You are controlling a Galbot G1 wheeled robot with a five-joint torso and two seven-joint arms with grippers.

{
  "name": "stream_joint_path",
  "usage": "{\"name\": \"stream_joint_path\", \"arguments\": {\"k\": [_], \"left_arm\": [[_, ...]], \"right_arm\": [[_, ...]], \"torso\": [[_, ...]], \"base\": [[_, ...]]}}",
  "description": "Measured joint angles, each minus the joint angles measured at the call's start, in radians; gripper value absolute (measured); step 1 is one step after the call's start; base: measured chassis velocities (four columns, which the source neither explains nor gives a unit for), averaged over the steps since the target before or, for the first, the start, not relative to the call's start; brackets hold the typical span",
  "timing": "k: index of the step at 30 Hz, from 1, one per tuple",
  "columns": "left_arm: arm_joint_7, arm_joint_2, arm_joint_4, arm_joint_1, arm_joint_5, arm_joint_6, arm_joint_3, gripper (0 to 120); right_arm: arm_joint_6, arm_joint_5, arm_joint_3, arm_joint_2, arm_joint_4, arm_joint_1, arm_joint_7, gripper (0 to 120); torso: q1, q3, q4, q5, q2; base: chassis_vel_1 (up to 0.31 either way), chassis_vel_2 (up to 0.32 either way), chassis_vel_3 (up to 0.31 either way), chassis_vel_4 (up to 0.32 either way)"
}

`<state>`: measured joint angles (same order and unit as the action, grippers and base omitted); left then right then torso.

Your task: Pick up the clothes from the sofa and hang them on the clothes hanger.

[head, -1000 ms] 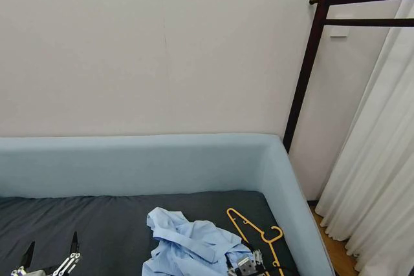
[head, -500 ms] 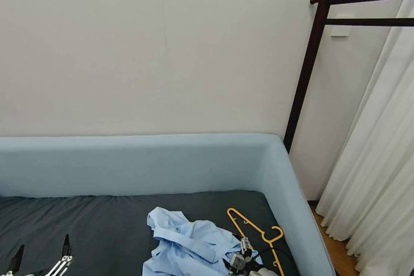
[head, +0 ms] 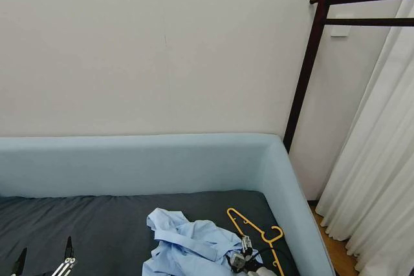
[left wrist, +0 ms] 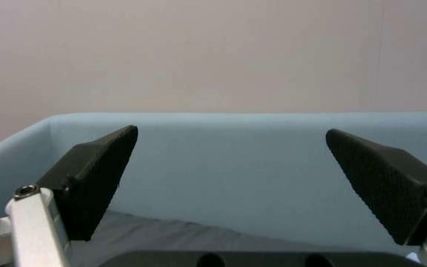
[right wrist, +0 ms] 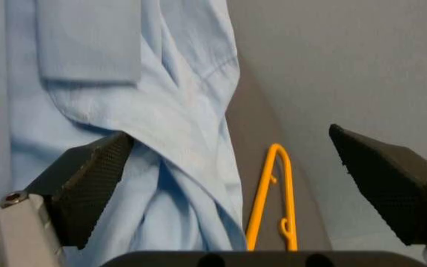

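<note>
The pale blue upholstered sofa (head: 194, 159) with a dark grey seat cushion (head: 97, 224) carries two items: a crumpled light-blue shirt (head: 187, 244) and a thin yellow plastic hanger (head: 255, 227). Both lie on the cushion. A dark wooden clothes rack (head: 307, 63) stands beyond the sofa's end, well above and to the right of both grippers, with its rail bare.

The right gripper (head: 240, 254) is over the shirt's right edge. Its fingers are spread wide and nothing is gripped between them. In the right wrist view the shirt (right wrist: 124, 111) lies under one finger of that gripper (right wrist: 228, 136), and the hanger (right wrist: 269, 194) lies under the gap between the fingers, just beside the shirt's edge. Contact with the cloth cannot be confirmed.

The left gripper (head: 43, 254) is over bare cushion, well left of the shirt, with its fingers (left wrist: 95, 178) wide apart and empty.
</note>
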<state>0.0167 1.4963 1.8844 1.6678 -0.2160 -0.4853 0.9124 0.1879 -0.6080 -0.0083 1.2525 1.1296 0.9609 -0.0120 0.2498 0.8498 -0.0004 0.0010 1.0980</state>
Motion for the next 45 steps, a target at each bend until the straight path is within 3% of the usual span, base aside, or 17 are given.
{"name": "stream_joint_path", "arguments": {"k": [15,32,36,42,45], "left_arm": [[0.002,-0.019,-0.015,-0.002,-0.007,-0.007,0.002,100],[0.002,-0.041,-0.060,-0.024,-0.026,-0.019,-0.004,100],[0.002,-0.045,-0.068,-0.028,-0.029,-0.021,-0.004,100],[0.002,-0.046,-0.075,-0.035,-0.030,-0.022,-0.010,100],[0.001,-0.046,-0.077,-0.038,-0.030,-0.022,-0.013,100]], "right_arm": [[-0.004,-0.059,0.019,0.061,-0.067,-0.019,-0.014,100],[0.115,-0.026,0.028,0.095,-0.083,-0.022,0.035,39],[0.152,0.068,0.015,0.090,-0.090,-0.031,0.025,25],[0.161,0.343,-0.041,0.059,-0.063,-0.042,0.033,3],[0.177,0.469,-0.065,0.045,-0.035,-0.046,0.051,0]], "torso": [[0.000,0.000,0.0001,-0.0001,0.000],[0.000,0.000,0.0000,0.0000,0.000],[0.000,0.000,0.0000,0.0000,0.000],[0.000,0.000,0.0000,0.0001,0.000],[0.000,0.000,0.0000,0.0001,0.000]], "base": [[0.000,0.000,0.000,0.000],[0.000,0.000,0.000,0.000],[0.000,0.000,0.000,0.000],[0.000,0.000,0.000,0.000],[0.000,0.000,0.000,0.000]]}}
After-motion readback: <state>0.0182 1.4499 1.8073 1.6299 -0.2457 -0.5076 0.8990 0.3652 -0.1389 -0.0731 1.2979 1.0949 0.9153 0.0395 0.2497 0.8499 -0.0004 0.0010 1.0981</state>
